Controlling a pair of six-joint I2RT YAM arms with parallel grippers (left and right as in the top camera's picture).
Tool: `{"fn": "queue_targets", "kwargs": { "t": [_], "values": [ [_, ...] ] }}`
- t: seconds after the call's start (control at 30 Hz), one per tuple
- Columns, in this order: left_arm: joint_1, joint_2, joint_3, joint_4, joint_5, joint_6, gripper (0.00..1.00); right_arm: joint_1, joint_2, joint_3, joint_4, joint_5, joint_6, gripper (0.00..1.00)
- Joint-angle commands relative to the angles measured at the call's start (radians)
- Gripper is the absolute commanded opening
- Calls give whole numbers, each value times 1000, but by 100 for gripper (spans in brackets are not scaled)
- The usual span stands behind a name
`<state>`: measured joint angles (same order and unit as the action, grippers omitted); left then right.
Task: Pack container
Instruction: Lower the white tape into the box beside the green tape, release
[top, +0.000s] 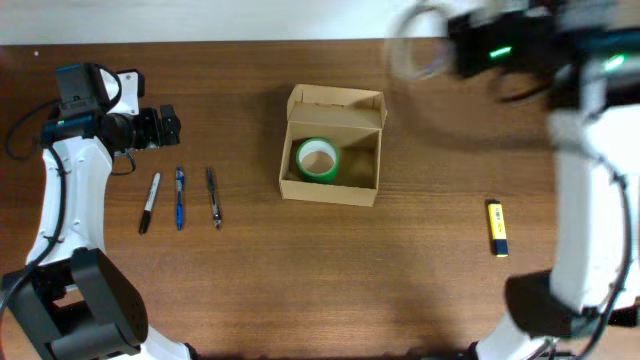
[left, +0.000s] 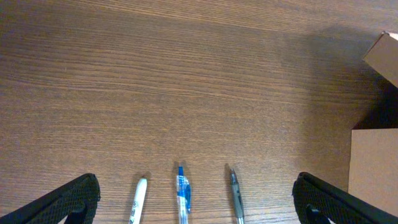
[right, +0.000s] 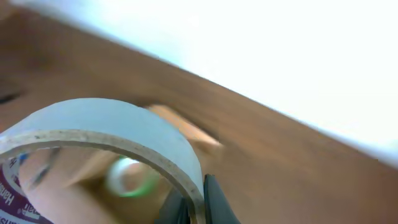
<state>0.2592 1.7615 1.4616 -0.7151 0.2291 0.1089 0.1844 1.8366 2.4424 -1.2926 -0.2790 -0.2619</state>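
The tan cardboard container (top: 367, 187) sits open at mid-table, its flap lid (top: 335, 108) up at the back, with a green tape roll (top: 317, 159) inside. My right gripper (right: 198, 205) is shut on the wall of a pale tape roll (right: 112, 124), held high at the back right; in the overhead view that roll (top: 412, 45) is a blur. Through the roll the right wrist view shows the container (right: 180, 127) and green roll (right: 127, 177) below. My left gripper (left: 196, 199) is open and empty above three pens.
A black-and-white marker (top: 149, 202), a blue pen (top: 180, 197) and a grey pen (top: 214, 196) lie side by side at the left, also in the left wrist view (left: 138, 199) (left: 183, 193) (left: 236, 193). A yellow highlighter (top: 496, 227) lies at the right.
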Motion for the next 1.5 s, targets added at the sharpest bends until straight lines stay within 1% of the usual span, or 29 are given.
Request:
{"fn": "queue_targets", "kwargs": {
  "t": [0.0,0.07,0.13,0.37,0.5,0.67,1.1,1.47],
  "values": [
    [2,8,14,-1,11,13,99,147,100,-52,-18,204,-141,4],
    [2,8,14,-1,11,13,99,216,145,-75,-9,281,-167,4],
    [2,8,14,-1,11,13,99,254,203,-84,1,318,-178,4],
    [2,8,14,-1,11,13,99,267,402,-84,11,222,-174,4],
    [2,8,14,-1,11,13,99,267,463,-84,11,219,-154,4],
    [2,8,14,-1,11,13,99,274,483,-89,6,165,-145,4],
    [2,8,14,-1,11,13,99,301,542,-104,5,155,-119,4],
    [2,8,14,-1,11,13,99,308,543,-237,93,156,-114,4]
  ]
}}
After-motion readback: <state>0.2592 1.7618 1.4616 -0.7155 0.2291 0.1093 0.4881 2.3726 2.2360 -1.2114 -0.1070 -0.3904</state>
